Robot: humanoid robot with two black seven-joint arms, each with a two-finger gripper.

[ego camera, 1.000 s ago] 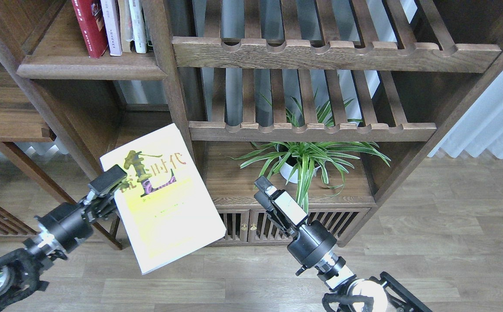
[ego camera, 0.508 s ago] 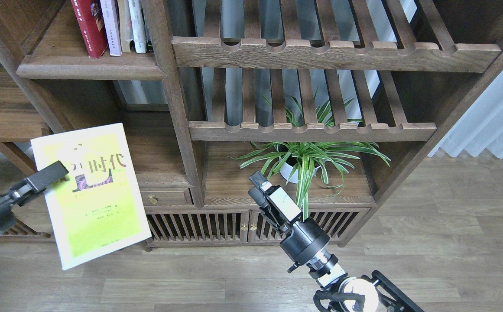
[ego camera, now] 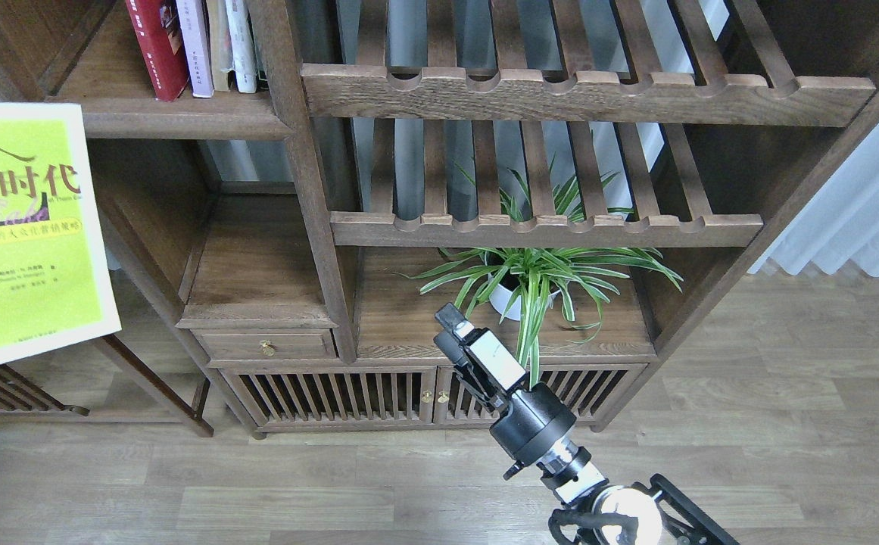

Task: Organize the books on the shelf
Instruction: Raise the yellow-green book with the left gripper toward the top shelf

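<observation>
The yellow-green book (ego camera: 19, 235) with a white border and big black characters hangs in the air at the far left edge, cover facing me, partly cut off by the frame. My left gripper is out of view, so what holds the book is hidden. A dark red book (ego camera: 156, 47) and a pale lavender book (ego camera: 194, 44) stand upright with two more spines on the solid dark-brown shelf (ego camera: 182, 117) at the top left. My right gripper (ego camera: 450, 324) hovers in front of the cabinet, nothing in it; its fingers cannot be told apart.
Two slatted racks with scalloped front rails (ego camera: 575, 94) fill the unit's right side. A potted spider plant (ego camera: 530, 284) stands just behind my right gripper. A lower compartment (ego camera: 257, 265) sits above a small drawer (ego camera: 265, 344). Wooden floor lies below.
The yellow-green book has moved left and up, from beside the lower compartment to the frame's left edge. The left gripper has gone out of view. The right arm has barely shifted.
</observation>
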